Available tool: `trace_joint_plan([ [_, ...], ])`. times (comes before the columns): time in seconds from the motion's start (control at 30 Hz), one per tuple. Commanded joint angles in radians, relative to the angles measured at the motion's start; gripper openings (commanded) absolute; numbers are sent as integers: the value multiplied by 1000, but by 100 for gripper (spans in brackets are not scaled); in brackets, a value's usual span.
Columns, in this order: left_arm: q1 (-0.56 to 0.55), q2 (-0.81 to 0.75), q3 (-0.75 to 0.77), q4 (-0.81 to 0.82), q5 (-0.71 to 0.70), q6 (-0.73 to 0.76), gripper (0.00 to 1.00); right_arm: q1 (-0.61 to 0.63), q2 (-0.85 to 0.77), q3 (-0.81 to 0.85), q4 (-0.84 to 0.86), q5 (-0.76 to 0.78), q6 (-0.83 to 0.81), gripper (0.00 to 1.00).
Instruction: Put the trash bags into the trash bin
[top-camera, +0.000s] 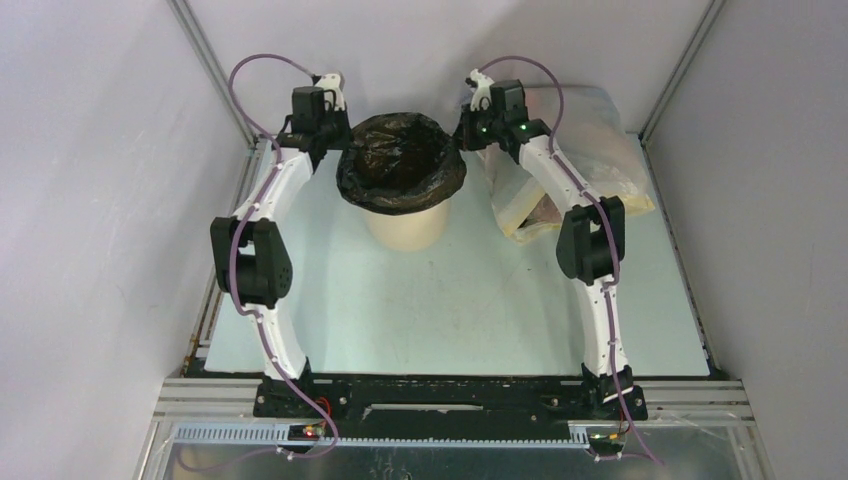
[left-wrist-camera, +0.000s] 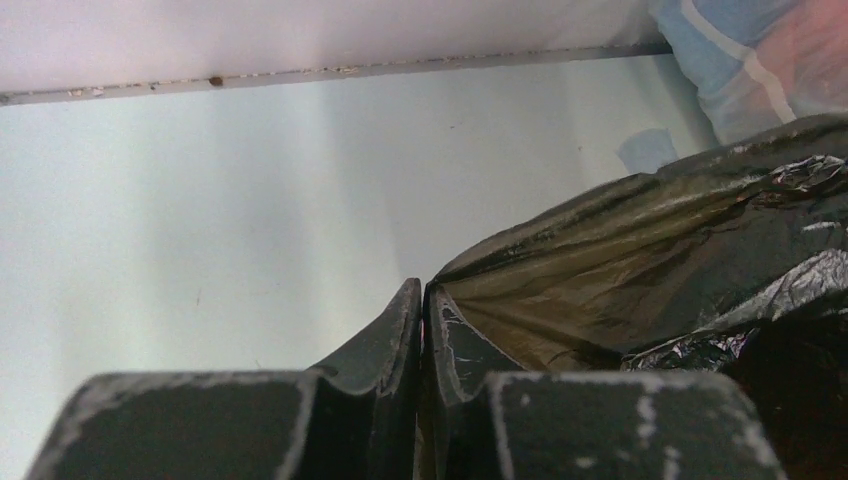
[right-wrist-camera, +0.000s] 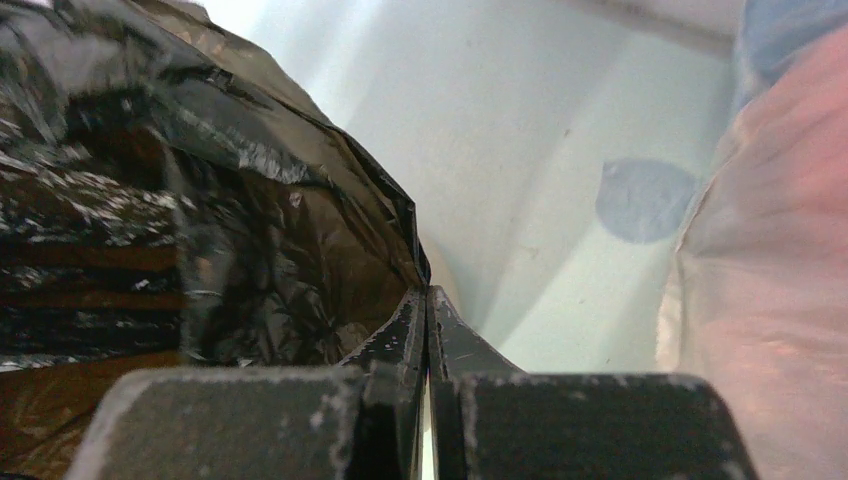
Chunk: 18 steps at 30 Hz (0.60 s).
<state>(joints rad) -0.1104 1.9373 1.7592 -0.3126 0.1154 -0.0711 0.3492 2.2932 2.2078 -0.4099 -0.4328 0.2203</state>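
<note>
Stretching the trash bag (top-camera: 400, 160) over the mouth of the trash bin (top-camera: 407, 228); lining step is looking nearly done. Left gripper (left-wrist-camera: 422, 305) is pinching the bag hem with jaws fully closed, film fanning off to its right. Right gripper (right-wrist-camera: 428, 305) is doing the same, film to its left. Bin is sitting between and below both claws. Next move, I'd judge, is pulling the hem down past the rim, then releasing without dragging it off. Translucent bag (right-wrist-camera: 760, 280) is lying just right of the right claw.
</note>
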Motion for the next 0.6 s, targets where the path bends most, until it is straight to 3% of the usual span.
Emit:
trace_joint_plan([
  [0.0,8,-4,-29,-13,34,-35,14,27,-61,-56,27,7,-13,0],
  [0.17,13,-21,-66,10,85,-53,12,27,-97,-118,45,0,1,0],
  [0.37,27,-47,-144,115,280,-144,12,46,-185,-248,100,14,5,0],
  [0.57,29,-68,-208,161,384,-205,11,52,-316,-429,170,32,32,0],
])
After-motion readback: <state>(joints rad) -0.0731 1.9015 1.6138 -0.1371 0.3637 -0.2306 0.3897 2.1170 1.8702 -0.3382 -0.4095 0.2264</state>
